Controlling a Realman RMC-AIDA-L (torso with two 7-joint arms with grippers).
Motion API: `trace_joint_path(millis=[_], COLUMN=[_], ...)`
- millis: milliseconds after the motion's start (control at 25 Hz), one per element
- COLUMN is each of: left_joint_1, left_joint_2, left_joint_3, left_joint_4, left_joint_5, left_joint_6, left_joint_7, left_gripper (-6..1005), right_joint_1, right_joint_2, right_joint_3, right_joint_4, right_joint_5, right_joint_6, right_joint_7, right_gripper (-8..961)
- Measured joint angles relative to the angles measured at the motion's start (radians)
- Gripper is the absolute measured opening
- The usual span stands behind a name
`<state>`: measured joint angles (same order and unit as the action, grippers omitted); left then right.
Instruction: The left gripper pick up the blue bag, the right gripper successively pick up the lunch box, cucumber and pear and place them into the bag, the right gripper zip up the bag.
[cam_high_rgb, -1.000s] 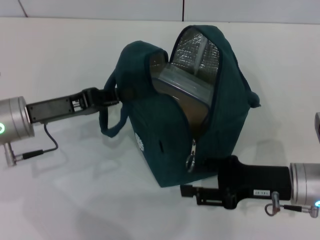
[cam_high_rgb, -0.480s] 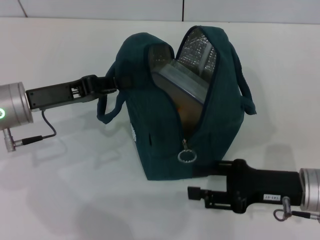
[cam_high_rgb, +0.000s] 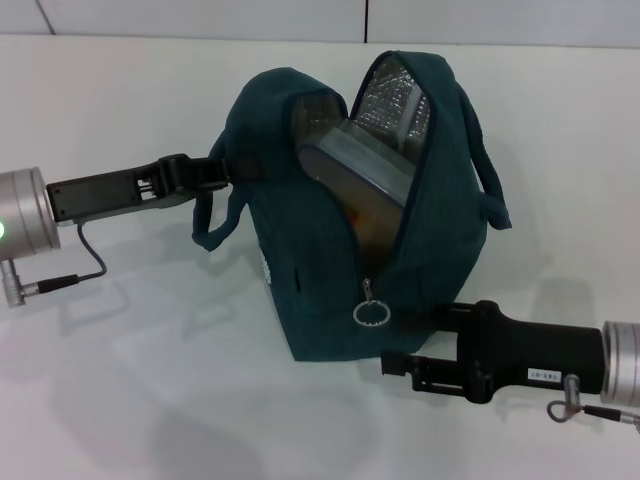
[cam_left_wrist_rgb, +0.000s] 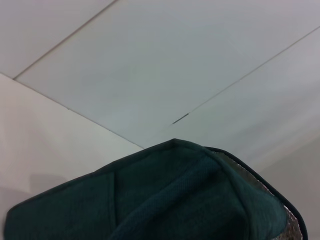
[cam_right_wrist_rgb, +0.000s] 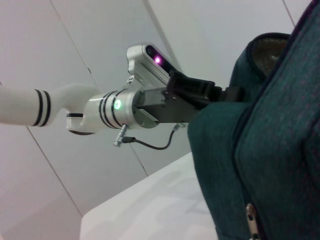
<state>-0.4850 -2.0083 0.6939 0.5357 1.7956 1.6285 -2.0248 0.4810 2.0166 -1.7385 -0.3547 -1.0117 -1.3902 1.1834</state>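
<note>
The blue bag (cam_high_rgb: 330, 270) stands upright mid-table with its zip open down the front. My left gripper (cam_high_rgb: 225, 170) is shut on the bag's upper left rim, also seen as the left gripper (cam_right_wrist_rgb: 227, 95) in the right wrist view. Inside the opening lies the lunch box (cam_high_rgb: 355, 165), tilted, with something orange (cam_high_rgb: 357, 215) below it. Cucumber and pear are hidden. The zipper pull ring (cam_high_rgb: 371, 312) hangs free near the bag's base. My right gripper (cam_high_rgb: 440, 318) rests against the bag's lower right corner, just right of the ring. The left wrist view shows mostly pale panels, with the bag top (cam_left_wrist_rgb: 165, 200) at the bottom.
The white table (cam_high_rgb: 150, 380) extends around the bag. A carry handle (cam_high_rgb: 215, 225) droops on the bag's left and another handle (cam_high_rgb: 490, 185) on its right. A wall panel (cam_high_rgb: 200, 15) runs along the back.
The bag has turned and shifted left. The zipper pull, near the right gripper a second ago, now hangs free. The right arm drew back to the right, then rose slightly.
</note>
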Motion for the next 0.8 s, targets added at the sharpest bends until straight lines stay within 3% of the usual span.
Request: trace_joint_path(millis=[800], left_joint_1=[0.003], left_joint_2=[-0.014], left_joint_3=[0.027], left_joint_4=[-0.007], left_joint_5=[0.004], left_joint_6=[0.008], left_joint_7=[0.012], left_gripper=[67], right_joint_1=[0.069], right_joint_2=[0.011], right_joint_3=[-0.035], right_joint_4=[-0.021], right_joint_5=[0.007], right_joint_6=[0.106], right_joint_7=[-0.014], right_gripper=[530])
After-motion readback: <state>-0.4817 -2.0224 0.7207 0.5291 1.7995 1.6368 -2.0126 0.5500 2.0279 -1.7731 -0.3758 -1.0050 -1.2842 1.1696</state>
